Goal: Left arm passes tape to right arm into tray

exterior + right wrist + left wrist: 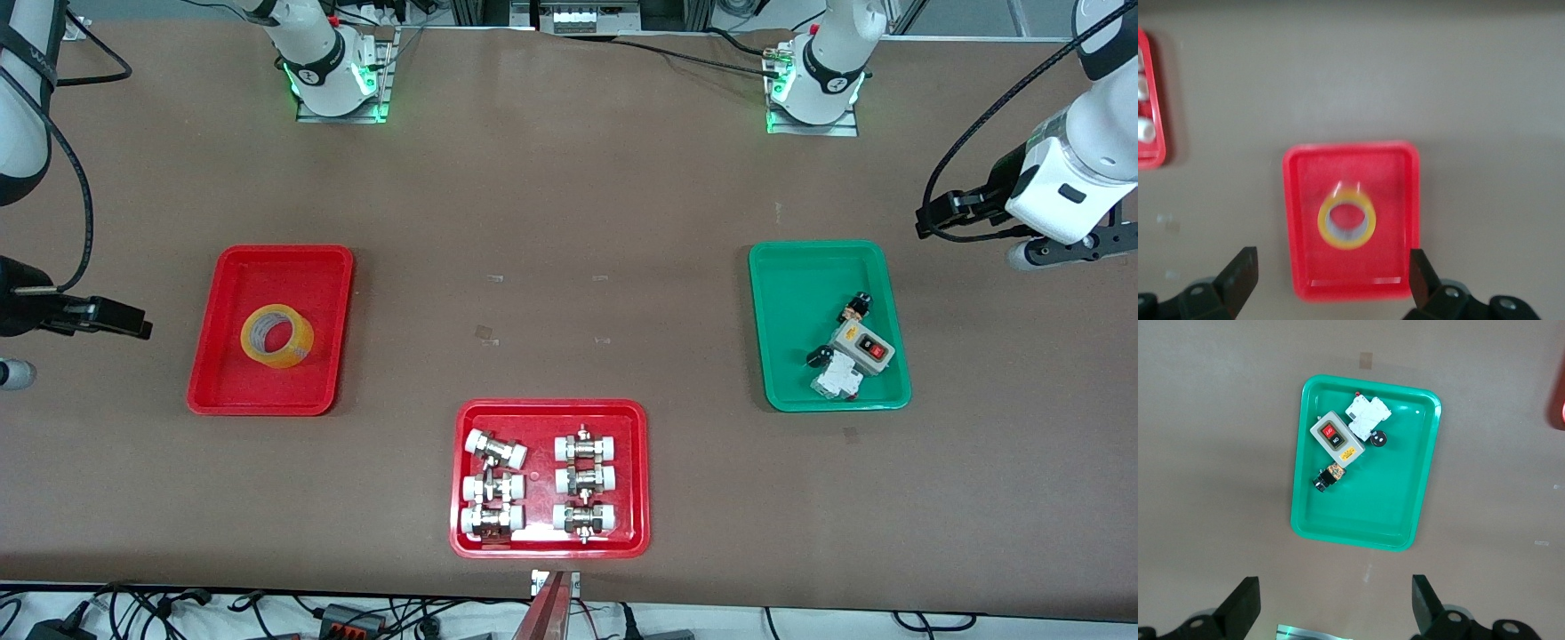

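The tape point(276, 336) is lying flat in the red tray point(213, 356) at the left of the front view. The right gripper point(1328, 283) is hanging above that tray, jaws spread and empty. The left gripper point(1335, 610) is hovering over the green tray point(1405, 493) (which is holding a switch box point(1336, 439)), fingers likewise released.

Tape point(276, 335): translucent yellow film, glossy, on a pale core. Tray point(270, 331): smooth red plastic with a sheen. Surface point(569, 222): matt brown; pipe fittings point(540, 485): bright metal, white caps.
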`<state>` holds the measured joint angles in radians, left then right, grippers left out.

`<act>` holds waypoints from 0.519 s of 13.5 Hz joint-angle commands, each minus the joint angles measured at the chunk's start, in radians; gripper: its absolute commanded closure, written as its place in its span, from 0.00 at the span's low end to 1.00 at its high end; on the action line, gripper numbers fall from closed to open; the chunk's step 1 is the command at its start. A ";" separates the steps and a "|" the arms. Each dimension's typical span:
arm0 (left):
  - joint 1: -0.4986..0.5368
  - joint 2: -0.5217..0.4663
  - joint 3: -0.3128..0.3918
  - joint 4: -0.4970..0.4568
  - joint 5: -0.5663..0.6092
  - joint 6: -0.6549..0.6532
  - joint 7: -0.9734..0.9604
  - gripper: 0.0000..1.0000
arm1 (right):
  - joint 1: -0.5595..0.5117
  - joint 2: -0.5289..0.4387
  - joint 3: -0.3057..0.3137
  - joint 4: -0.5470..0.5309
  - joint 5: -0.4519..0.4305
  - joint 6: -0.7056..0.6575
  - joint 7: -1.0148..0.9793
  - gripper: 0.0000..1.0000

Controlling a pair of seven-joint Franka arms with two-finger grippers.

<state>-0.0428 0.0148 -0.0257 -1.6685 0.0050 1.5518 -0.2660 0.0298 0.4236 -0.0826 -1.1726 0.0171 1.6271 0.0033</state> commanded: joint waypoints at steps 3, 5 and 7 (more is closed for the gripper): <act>-0.009 -0.030 0.010 -0.025 -0.013 0.013 0.021 0.00 | 0.002 -0.201 0.000 -0.260 -0.040 0.123 0.012 0.00; -0.009 -0.030 0.010 -0.027 -0.013 0.013 0.021 0.00 | 0.005 -0.253 0.003 -0.338 -0.048 0.138 0.009 0.00; -0.009 -0.030 0.010 -0.027 -0.013 0.013 0.021 0.00 | 0.002 -0.305 0.004 -0.428 -0.048 0.161 0.000 0.00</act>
<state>-0.0429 0.0123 -0.0257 -1.6690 0.0049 1.5519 -0.2660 0.0295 0.2020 -0.0828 -1.4625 -0.0113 1.7354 0.0031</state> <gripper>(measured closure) 0.000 0.000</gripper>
